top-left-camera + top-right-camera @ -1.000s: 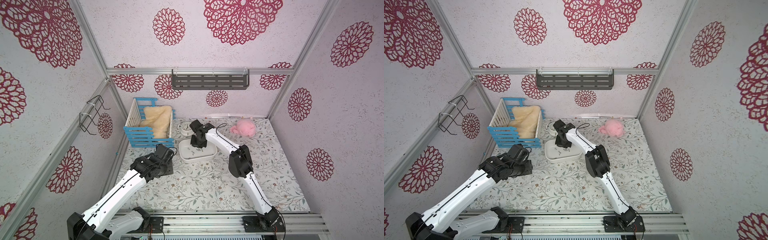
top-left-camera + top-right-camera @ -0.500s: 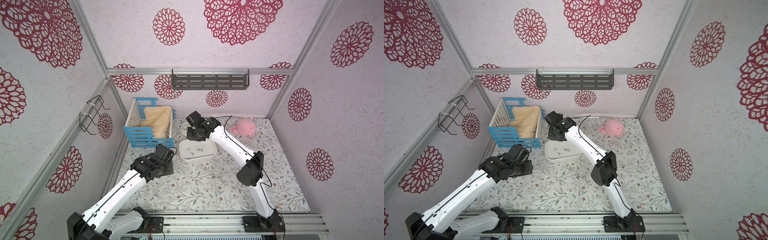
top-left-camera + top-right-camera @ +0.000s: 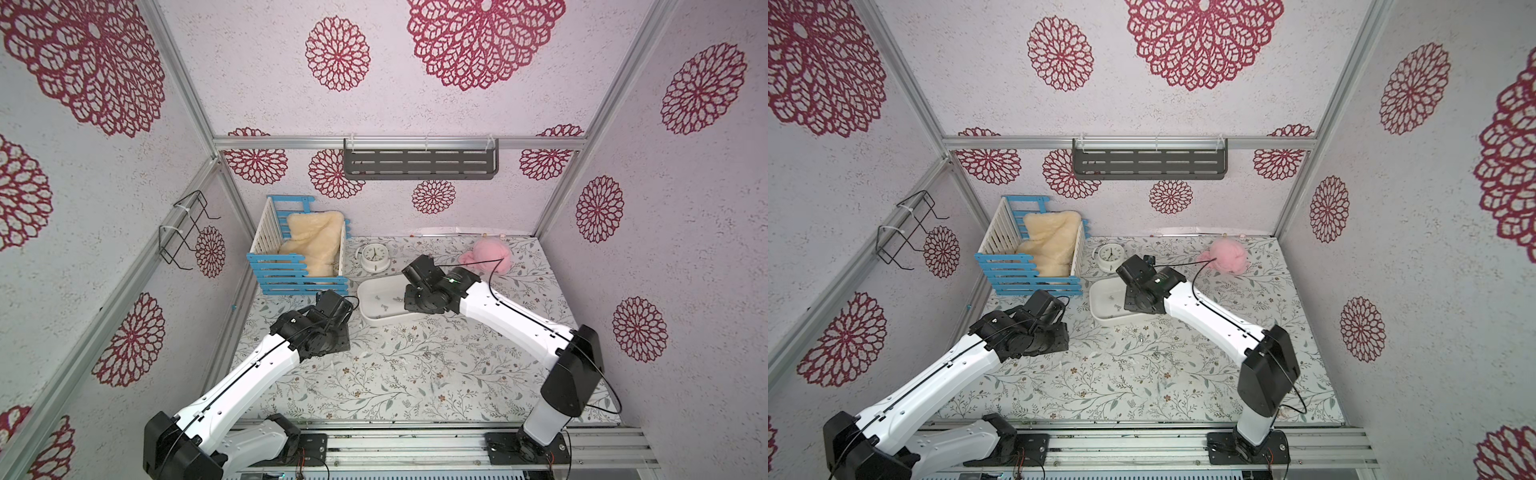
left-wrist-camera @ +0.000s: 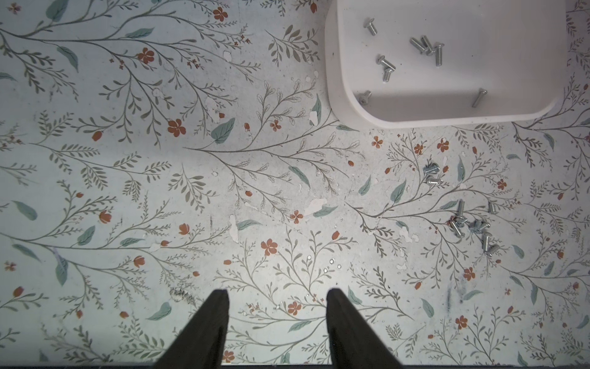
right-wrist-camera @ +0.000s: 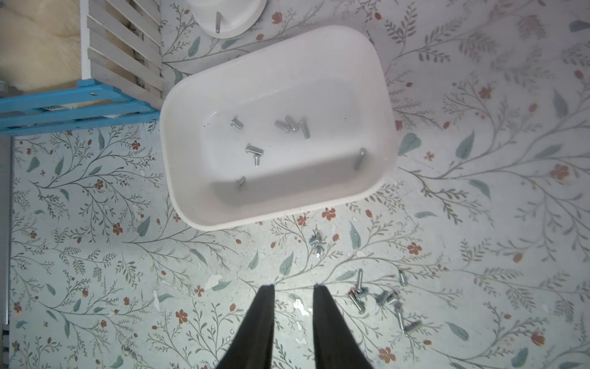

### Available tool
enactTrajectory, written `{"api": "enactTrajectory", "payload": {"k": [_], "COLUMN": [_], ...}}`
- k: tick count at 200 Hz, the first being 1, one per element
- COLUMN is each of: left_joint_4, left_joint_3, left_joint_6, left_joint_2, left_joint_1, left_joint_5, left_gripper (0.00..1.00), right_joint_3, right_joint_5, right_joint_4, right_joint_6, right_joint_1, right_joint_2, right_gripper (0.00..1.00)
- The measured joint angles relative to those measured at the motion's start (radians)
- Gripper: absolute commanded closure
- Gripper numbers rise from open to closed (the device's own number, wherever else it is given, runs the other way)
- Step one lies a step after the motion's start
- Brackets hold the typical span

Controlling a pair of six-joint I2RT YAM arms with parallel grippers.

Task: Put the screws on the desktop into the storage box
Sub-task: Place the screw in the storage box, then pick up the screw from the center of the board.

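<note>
1. Storage box (image 3: 380, 321) — white tray on the table (image 3: 374, 395), about 12 o'clock of table centre in both top views.
2. Eight screws (image 5: 253, 149) lie inside it, scattered over its floor.
3. More loose screws (image 5: 360, 279) are on the table at about 5 o'clock of the box: a pair near its wall and a bigger cluster farther out.
4. Left gripper (image 4: 277, 306): jaws well apart, empty, over bare table. Its wrist sits at 9 o'clock of the box, clear of it.
5. Right gripper (image 5: 293, 297): jaws a narrow gap apart, nothing between them. Its wrist hangs over the box's 3 o'clock end. Height above the table — can't tell.
6. Around the box: alarm clock (image 3: 375, 257) at 12 o'clock, blue-and-white crate (image 3: 291, 278) at 10 with a cream fleece (image 3: 311, 237) inside, pink plush toy (image 3: 488, 257) at 2.
</note>
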Motion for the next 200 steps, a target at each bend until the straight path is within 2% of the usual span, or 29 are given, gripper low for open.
{"api": "enactTrajectory", "payload": {"k": [32, 77, 129, 200], "left_joint_4": [0.013, 0.035, 0.053, 0.059], "left_joint_3": [0.0, -0.006, -0.005, 0.04], "left_joint_6": [-0.018, -0.04, -0.084, -0.171], "left_joint_2": [0.008, 0.017, 0.06, 0.091], "left_joint_1": [-0.032, -0.071, -0.142, -0.257], "left_joint_5": [-0.018, -0.045, -0.078, -0.101], "left_gripper": [0.45, 0.45, 0.44, 0.43], "right_joint_3": [-0.176, -0.375, -0.439, -0.504], "right_joint_5": [0.002, 0.001, 0.008, 0.018], "right_joint_4": [0.074, 0.117, 0.144, 0.177], "right_joint_6": [0.027, 0.056, 0.063, 0.062], "right_joint_1": [-0.002, -0.002, -0.003, -0.008], "right_joint_2": [-0.135, -0.241, -0.327, -0.353], "right_gripper": [0.74, 0.74, 0.73, 0.71]}}
